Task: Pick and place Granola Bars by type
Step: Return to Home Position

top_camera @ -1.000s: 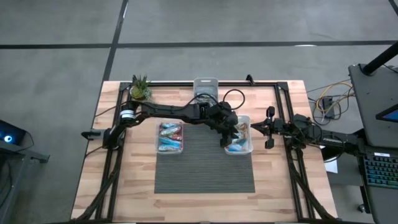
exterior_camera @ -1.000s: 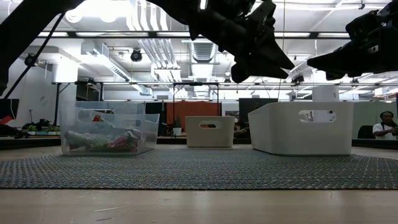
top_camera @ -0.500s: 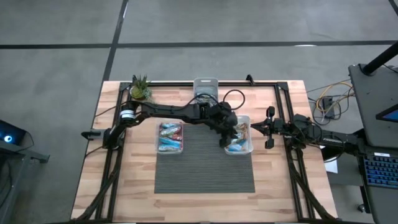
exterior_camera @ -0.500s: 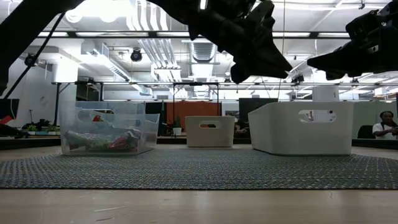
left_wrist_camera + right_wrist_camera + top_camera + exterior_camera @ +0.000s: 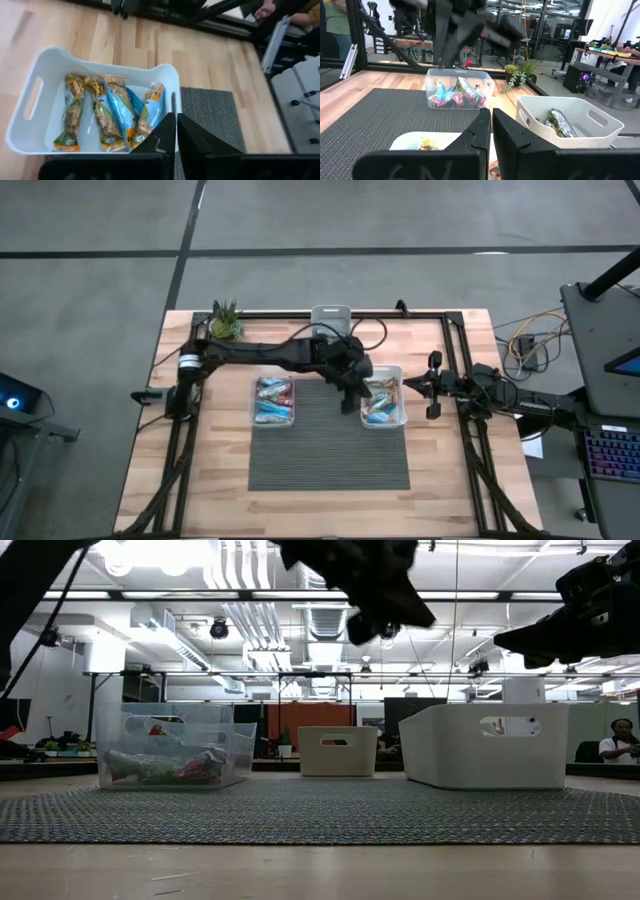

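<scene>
Several granola bars in orange-green and blue wrappers lie flat in the white bin on the right of the mat. More bars, blue and reddish, lie in the clear bin on the left. A third, white bin at the far edge holds a bar. My left gripper hangs shut and empty in the air, beside the right bin's left wall. My right gripper waits shut and empty, just right of that bin.
A dark ribbed mat covers the table's middle, bare between the two bins and toward the near edge. A small plant stands at the far left corner. Black frame rails run along the table's sides. A person sits far behind the table.
My left gripper has shut on nothing. It has risen and gone from over the right white bin toward the table's left, to just past the bin's left wall. The bars in the bins lie as before.
</scene>
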You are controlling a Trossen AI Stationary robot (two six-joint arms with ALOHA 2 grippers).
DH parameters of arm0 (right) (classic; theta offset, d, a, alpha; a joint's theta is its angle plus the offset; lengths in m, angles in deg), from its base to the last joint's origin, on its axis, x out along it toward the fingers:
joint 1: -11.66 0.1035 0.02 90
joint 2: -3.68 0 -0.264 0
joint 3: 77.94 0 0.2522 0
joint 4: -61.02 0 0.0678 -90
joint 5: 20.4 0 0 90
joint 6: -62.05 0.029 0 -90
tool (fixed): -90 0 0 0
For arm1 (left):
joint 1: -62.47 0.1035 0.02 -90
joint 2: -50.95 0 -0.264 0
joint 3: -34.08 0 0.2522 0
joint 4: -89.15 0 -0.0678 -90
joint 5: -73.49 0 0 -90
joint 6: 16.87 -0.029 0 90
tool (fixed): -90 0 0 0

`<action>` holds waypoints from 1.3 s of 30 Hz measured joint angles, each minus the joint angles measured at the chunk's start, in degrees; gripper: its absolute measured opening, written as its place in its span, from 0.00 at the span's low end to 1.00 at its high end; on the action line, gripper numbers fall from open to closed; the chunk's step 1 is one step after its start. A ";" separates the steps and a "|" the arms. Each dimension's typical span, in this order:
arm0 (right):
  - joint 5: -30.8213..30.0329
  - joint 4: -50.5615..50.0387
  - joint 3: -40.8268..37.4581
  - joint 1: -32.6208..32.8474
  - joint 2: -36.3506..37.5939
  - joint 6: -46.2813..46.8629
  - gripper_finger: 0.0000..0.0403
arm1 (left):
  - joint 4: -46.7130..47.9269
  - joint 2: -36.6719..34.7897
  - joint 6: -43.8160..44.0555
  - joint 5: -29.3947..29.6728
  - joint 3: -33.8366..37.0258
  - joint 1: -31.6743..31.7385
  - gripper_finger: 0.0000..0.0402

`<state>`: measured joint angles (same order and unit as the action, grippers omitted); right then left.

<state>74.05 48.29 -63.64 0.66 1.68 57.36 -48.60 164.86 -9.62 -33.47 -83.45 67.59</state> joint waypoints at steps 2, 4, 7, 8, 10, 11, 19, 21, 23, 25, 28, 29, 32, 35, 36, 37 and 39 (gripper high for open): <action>-0.02 0.00 0.00 -0.02 0.01 -0.19 0.02 | 0.69 -1.72 -0.09 -0.03 0.06 -0.02 0.00; -0.02 0.00 0.00 -0.01 -0.02 -0.25 0.02 | 1.42 -4.29 0.00 -0.03 1.30 -0.11 0.00; 0.02 0.00 0.02 0.00 -0.02 -0.04 0.02 | -0.74 -8.30 0.93 -0.05 4.36 -0.39 0.00; -0.02 0.00 0.02 -0.02 -0.06 -0.10 0.02 | -0.90 -9.93 1.46 -0.01 6.04 -0.59 0.00; 0.00 0.00 0.01 0.00 -0.01 -0.26 0.02 | -3.31 -12.79 2.27 0.66 9.22 -0.83 0.00; -0.01 0.00 0.00 0.00 0.01 -0.17 0.02 | -4.25 -14.39 2.34 0.92 11.33 -0.90 0.00; -0.09 0.00 0.01 -0.01 -0.11 -0.28 0.02 | -18.69 -27.71 2.44 2.02 30.72 -1.44 0.00; -0.10 0.00 0.01 -0.02 -0.02 -0.26 0.02 | -21.25 -30.91 2.03 2.08 35.25 -1.49 0.00; -0.09 0.00 0.01 -0.02 -0.02 -0.02 0.02 | -22.83 -33.81 1.39 2.76 39.06 -1.51 0.00; -0.09 0.00 0.00 -0.02 -0.02 -0.10 0.02 | -23.54 -36.91 0.73 5.11 42.55 -1.49 0.00; -0.05 0.00 0.01 -0.01 -0.01 -0.22 0.02 | -24.65 -41.40 0.40 8.43 46.80 -1.60 0.00; -0.09 0.00 0.00 -0.02 -0.04 -0.05 0.02 | -24.67 -42.87 0.36 9.22 48.04 -1.62 0.00; -0.07 0.00 0.00 -0.02 -0.06 -0.16 0.02 | -25.02 -47.27 -0.26 11.07 52.19 -1.64 0.00; -0.04 0.00 0.02 -0.02 0.00 -0.21 0.02 | -27.99 -51.90 -1.63 11.36 57.21 -1.72 0.00; -0.02 0.00 0.00 0.00 0.00 -0.03 0.02 | -29.48 -53.45 -1.93 11.39 59.09 -1.84 0.00; -0.04 0.00 0.02 -0.02 0.00 -0.02 0.02 | -31.14 -54.91 -2.35 11.38 61.07 -1.94 0.00; -0.04 0.00 0.01 -0.01 0.00 -0.24 0.02 | -34.77 -57.53 -2.83 11.29 65.00 -2.29 0.00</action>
<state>74.00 48.29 -63.63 0.65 1.68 57.12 -83.37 107.33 -12.45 -22.19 -18.45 65.31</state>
